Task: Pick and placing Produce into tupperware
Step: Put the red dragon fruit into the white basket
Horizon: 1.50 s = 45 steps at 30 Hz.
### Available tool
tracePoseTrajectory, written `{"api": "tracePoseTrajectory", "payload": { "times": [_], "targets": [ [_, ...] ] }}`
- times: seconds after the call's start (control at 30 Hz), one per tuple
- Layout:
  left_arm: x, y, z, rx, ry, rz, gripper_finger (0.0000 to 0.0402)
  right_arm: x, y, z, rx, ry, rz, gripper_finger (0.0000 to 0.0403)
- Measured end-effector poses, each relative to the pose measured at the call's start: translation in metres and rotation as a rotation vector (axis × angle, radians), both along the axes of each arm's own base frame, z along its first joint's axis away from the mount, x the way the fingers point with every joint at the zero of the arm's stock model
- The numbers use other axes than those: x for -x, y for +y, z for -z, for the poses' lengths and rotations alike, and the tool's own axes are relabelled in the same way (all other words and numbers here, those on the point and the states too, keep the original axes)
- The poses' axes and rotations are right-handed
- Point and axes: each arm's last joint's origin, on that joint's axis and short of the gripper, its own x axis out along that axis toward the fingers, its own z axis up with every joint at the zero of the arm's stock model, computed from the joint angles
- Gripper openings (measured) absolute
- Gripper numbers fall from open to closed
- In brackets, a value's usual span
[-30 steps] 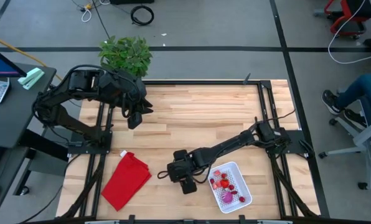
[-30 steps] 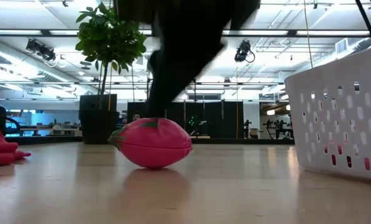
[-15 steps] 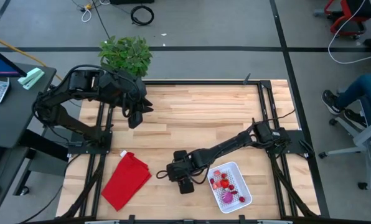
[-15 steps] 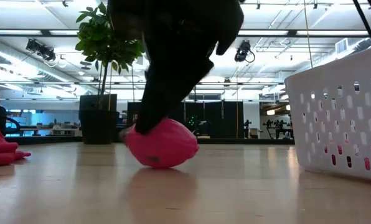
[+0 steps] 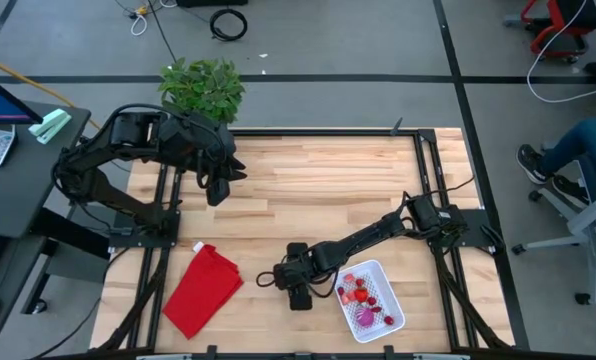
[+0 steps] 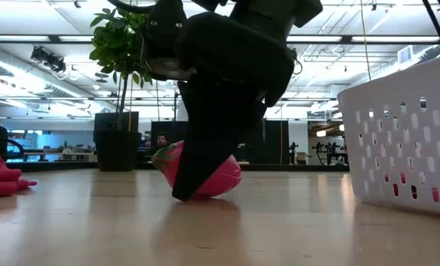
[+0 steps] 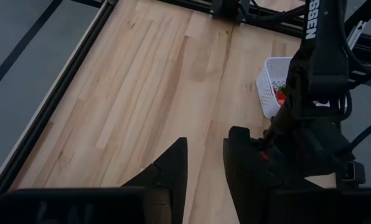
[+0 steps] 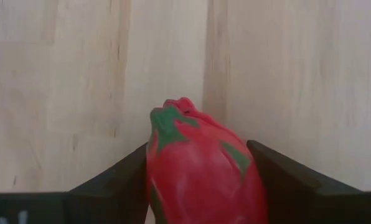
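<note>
My right end effector [image 8: 201, 180] straddles the fruit [image 8: 201, 168], fingers wide; next I close, lift, carry to the tupperware [image 5: 376, 300].

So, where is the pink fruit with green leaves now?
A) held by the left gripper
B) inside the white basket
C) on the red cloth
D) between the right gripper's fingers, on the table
D: the right gripper straddles the fruit, which rests on the table.
</note>
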Motion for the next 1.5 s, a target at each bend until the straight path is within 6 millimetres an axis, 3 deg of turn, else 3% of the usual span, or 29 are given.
{"api": "tracePoseTrajectory", "payload": {
  "times": [0.23, 0.37, 0.5, 0.73, 0.9, 1.13, 1.33, 1.5],
  "targets": [
    [0.0, 0.0, 0.0, -0.001, 0.0, 0.0, 0.0107, 0.003, -0.003, -0.013, -0.023, 0.015, 0.048, 0.0242],
    [0.0, 0.0, 0.0, -0.001, -0.001, 0.0, 0.0107, 0.009, -0.009, -0.039, -0.073, 0.011, 0.159, 0.026],
    [0.0, 0.0, 0.0, -0.002, -0.001, 0.001, 0.0107, 0.022, -0.013, -0.072, -0.128, 0.01, 0.264, 0.0249],
    [0.0, 0.0, 0.0, -0.002, -0.001, 0.001, 0.0107, 0.068, -0.016, -0.153, -0.305, 0.011, 0.452, 0.0218],
    [0.0, 0.0, 0.0, -0.002, -0.002, 0.001, 0.0107, 0.115, -0.001, -0.185, -0.351, 0.136, 0.543, 0.0231],
    [0.0, 0.0, 0.0, -0.002, -0.006, 0.0, 0.0107, 0.16, 0.03, -0.175, -0.245, 0.341, 0.697, 0.0236],
    [-0.001, 0.0, -0.001, -0.001, -0.009, -0.001, 0.0107, 0.166, 0.053, -0.125, -0.322, 0.35, 0.745, 0.0231],
    [-0.001, 0.0, -0.001, 0.0, -0.011, -0.001, 0.0107, 0.173, 0.05, -0.09, -0.323, 0.392, 0.812, 0.0228]
  ]
}}
